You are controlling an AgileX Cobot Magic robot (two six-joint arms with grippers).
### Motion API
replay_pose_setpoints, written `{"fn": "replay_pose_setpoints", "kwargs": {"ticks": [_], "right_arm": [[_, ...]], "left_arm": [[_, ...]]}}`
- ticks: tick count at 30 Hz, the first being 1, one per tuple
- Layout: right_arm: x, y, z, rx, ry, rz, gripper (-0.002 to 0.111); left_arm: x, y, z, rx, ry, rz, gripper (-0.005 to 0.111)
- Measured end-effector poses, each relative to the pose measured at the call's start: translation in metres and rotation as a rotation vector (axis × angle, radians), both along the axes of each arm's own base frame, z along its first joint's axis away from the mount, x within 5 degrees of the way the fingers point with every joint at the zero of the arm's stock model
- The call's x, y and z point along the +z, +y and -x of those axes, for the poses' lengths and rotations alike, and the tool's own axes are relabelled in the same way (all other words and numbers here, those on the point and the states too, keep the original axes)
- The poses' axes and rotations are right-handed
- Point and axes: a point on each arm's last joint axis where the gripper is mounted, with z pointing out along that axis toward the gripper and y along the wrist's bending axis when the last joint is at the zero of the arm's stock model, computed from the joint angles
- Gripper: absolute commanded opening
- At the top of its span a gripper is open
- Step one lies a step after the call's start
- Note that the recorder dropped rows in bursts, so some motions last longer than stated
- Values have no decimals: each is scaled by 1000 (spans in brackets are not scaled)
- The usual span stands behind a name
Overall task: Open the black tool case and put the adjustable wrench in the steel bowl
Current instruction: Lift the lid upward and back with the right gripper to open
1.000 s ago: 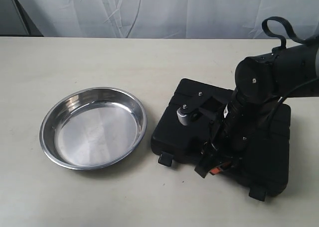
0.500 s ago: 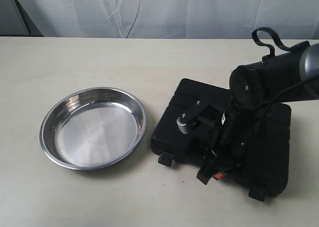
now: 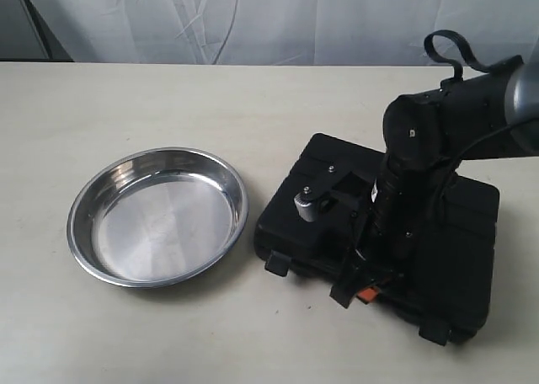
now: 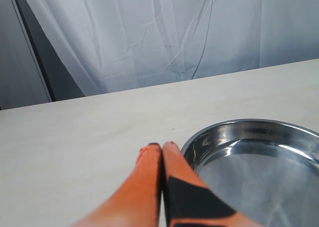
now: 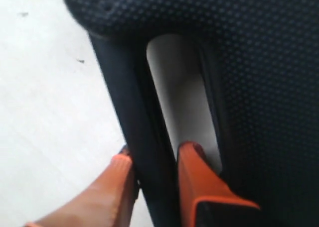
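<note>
We had the right fingers (image 5: 197, 182) clenched around the handle bar (image 5: 142, 137) of the case (image 3: 467, 249), one finger down in the slot (image 5: 182, 97) and the other on the outer side. The case lay flat on the tabletop (image 3: 210, 98), shut as far as we could tell, just beside the bowl (image 3: 160, 216) but not touching it. The wrench was nowhere in view; we took it to be inside. The left fingers (image 4: 149, 182) were pressed together on nothing, well above the tabletop.

The main danger, as we judged it, was that a pull on the handle would raise or drag the whole case rather than the lid alone. We could not tell whether the latch nearer the bowl (image 3: 280, 266) or the other latch (image 3: 434, 329) was undone, and nothing held the base down. A dragged case could shove the bowl away. The grip was also narrow on a smooth bar, so it might slip off. And if the lid sprang open suddenly, the tools could jolt out of their slots.
</note>
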Motion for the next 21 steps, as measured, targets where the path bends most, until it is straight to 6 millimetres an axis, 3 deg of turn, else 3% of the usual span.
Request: {"fn": "replay_pose_setpoints", "kwargs": {"ticks": [10,21], "right_arm": [[60,-13,7,20,-187,-13,-1],[102,-25,-2,1,-395,65,-1]], "left_arm": [[0,0,0,0,0,0,0],[0,0,0,0,0,0,0]]}}
